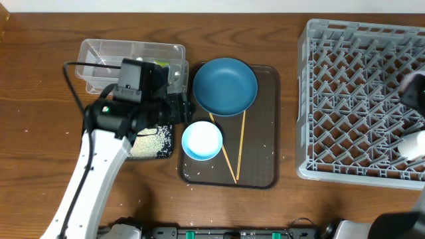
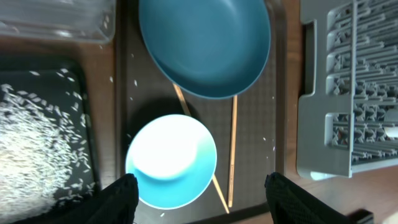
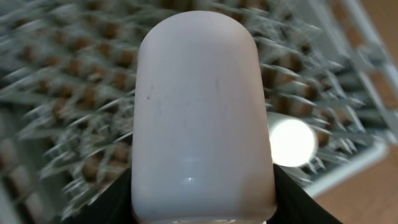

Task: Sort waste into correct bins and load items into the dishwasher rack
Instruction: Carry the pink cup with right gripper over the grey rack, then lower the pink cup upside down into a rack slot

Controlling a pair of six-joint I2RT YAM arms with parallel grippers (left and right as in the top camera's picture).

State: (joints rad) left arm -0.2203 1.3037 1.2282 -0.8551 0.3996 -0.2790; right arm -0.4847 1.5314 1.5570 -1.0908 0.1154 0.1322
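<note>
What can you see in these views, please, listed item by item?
table: one, brown wood, under everything
dishwasher rack: one, grey, right side
serving tray: one, dark brown, centre
plate: one, dark blue, serving tray's far end
bowl: one, light blue, white inside, serving tray's near left
chopsticks: two, wooden, on serving tray beside bowl
clear tub: one, transparent, far left
black tray: one, black, left of serving tray
rice: many grains, white, mostly in black tray
wrapper: one, yellow-green, apparently in clear tub
pink cup: one, pale pink, held over dishwasher rack
white cup: one, white, in dishwasher rack
left end effector: one, black, open above bowl
right end effector: one, black, shut on pink cup
</note>
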